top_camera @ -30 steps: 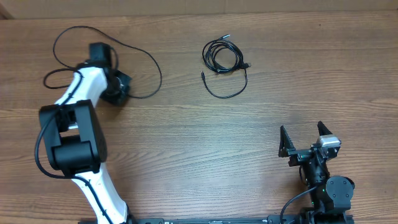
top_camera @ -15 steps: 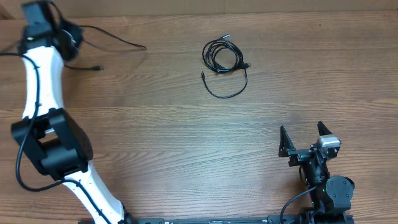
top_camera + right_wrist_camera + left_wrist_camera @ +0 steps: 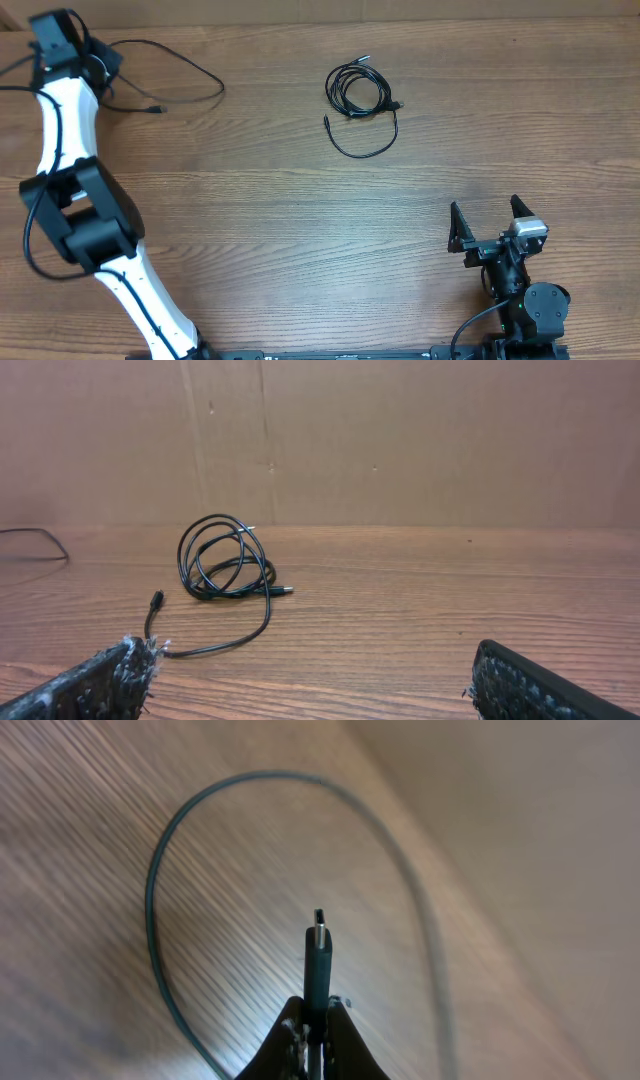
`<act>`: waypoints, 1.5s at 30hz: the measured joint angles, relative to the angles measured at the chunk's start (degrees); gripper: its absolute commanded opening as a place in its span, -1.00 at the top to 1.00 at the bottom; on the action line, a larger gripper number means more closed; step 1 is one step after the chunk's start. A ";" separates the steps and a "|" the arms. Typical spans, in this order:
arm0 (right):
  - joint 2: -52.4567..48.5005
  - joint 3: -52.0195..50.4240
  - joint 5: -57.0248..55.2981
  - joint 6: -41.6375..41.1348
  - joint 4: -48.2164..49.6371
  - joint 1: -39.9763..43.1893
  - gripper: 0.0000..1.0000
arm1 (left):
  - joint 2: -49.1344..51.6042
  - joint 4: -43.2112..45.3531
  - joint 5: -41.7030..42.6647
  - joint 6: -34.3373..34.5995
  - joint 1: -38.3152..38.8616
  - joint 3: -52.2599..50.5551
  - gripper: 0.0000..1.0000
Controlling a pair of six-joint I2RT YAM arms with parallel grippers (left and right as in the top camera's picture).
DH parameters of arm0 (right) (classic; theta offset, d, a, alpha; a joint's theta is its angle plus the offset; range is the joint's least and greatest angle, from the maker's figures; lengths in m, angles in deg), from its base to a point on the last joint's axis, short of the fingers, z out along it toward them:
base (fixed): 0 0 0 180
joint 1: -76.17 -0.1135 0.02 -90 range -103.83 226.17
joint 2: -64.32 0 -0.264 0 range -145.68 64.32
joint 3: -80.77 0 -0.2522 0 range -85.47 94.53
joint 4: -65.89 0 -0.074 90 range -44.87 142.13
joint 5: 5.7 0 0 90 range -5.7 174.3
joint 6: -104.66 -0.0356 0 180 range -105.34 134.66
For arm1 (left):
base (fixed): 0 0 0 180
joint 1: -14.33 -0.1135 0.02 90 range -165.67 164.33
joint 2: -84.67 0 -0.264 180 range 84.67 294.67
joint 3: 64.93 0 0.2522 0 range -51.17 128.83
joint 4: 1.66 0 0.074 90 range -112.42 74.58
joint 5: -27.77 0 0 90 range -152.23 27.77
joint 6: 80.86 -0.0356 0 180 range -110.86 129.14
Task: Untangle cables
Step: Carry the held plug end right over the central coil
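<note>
The right end effector (image 3: 488,222) sits at the near edge of the brown wood-grain desk (image 3: 300,240), on the right. Its two black fingers (image 3: 92,682) stand wide apart with nothing between them. They face the far side of the desk.

Farther out, around the middle of the desk, lies a coiled bundle of thin black cords (image 3: 357,90). It lies well apart from both end effectors. From the bundle one strand runs toward the near side in a loose open loop (image 3: 365,152) and ends in a small plug (image 3: 327,121). Another plug with a silvery tip (image 3: 399,104) pokes out on the bundle's right. In the right wrist view the same bundle (image 3: 225,565) lies flat on the wood, with a brown cardboard wall (image 3: 400,440) behind it.

At the far left corner, the white and black left arm (image 3: 60,130) reaches out to its left end effector (image 3: 100,62). In the left wrist view this end effector (image 3: 316,1015) is clamped on the dark plug (image 3: 318,955) of a separate loose black cable (image 3: 221,88), and the plug's metal tip sticks out past the fingers. The cable (image 3: 149,910) curves in a wide arc around the plug.
</note>
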 measured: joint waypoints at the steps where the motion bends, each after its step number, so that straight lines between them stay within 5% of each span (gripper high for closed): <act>1: 0.00 0.00 0.00 0.02 -0.04 0.00 -1.00 | 1.66 1.05 -0.17 -0.85 -0.15 0.00 0.92; 2: 0.00 0.00 0.00 0.02 -0.02 0.00 -1.00 | 2.97 1.92 -0.28 -1.70 -0.39 0.00 0.92; 4: 0.00 0.00 0.00 0.00 -0.02 0.00 -1.00 | 5.11 3.30 -0.70 -3.45 -0.96 0.00 0.19; 6: 0.00 0.00 0.00 0.00 0.00 0.00 -1.00 | 6.23 4.17 -1.51 -5.03 -1.77 -0.02 -0.32; 7: 0.00 0.00 0.02 0.00 -0.04 0.00 -1.00 | 6.25 4.35 -1.73 -5.38 -2.03 0.00 -0.83; 8: 0.00 0.00 0.02 -0.02 -0.02 0.00 -0.99 | 6.25 4.37 -2.05 -6.58 -2.54 0.02 -0.99; 13: 0.00 0.00 0.00 -0.02 -0.02 0.00 -1.00 | 6.25 -3.58 -2.80 -8.63 -4.22 4.85 -1.00; 20: 0.00 0.00 0.00 0.00 -0.02 0.02 -1.00 | 6.12 -26.03 -0.07 -9.62 -5.11 24.94 -1.00; 25: 0.00 0.00 0.00 0.00 0.00 0.02 -1.00 | 4.50 -36.20 16.22 -9.73 -4.90 36.83 -1.00; 29: 0.00 0.00 0.00 0.00 0.00 0.00 -1.00 | 2.91 -39.26 31.93 -9.86 -3.08 39.67 -1.00; 33: 0.00 0.00 0.00 0.00 -0.02 0.00 -1.00 | 2.67 -48.61 39.15 -11.63 3.10 39.76 -1.00; 38: 0.00 0.00 0.00 0.02 -0.04 0.00 -1.00 | 2.67 -56.85 35.36 -13.49 15.26 39.58 -1.00; 45: 0.00 0.00 0.00 0.00 0.00 0.00 -1.00 | 2.69 -58.73 18.64 -14.01 33.59 39.58 -1.00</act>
